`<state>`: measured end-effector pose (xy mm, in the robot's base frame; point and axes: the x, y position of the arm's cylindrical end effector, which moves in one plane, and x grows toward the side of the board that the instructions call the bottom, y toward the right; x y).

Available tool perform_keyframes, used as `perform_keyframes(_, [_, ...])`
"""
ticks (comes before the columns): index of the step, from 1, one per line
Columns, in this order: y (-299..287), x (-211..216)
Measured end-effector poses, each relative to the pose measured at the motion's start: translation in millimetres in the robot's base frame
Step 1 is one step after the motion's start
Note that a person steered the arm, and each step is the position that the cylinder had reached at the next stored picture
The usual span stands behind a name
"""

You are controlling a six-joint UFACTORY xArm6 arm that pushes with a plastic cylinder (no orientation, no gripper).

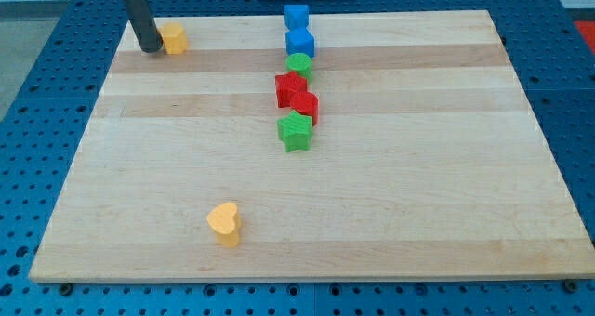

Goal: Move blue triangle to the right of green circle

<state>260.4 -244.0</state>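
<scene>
Two blue blocks stand at the view's top centre: one (297, 17) at the board's top edge and one (299, 43) just below it; I cannot tell which is the triangle. The green circle (299, 66) touches the lower blue block from below. My tip (148, 48) is at the view's top left, far left of the blue blocks, right beside a yellow block (173, 38) on its left side.
Below the green circle sit two red blocks (289, 87) (306, 106), then a green star (296, 131), forming a column. A yellow heart (224, 222) lies near the view's bottom left. The wooden board (446, 186) lies on a blue perforated table.
</scene>
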Motion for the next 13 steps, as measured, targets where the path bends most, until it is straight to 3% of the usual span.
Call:
perform_keyframes(2, [3,13])
perform_keyframes(4, [74,17])
perform_keyframes(6, [150,-69])
perform_keyframes(7, [150,-69])
perform_keyframes(8, [210,-67])
perform_keyframes(9, [310,-67])
perform_keyframes(11, [365,-5])
perform_keyframes(12, [358,13])
perform_keyframes(13, [313,55])
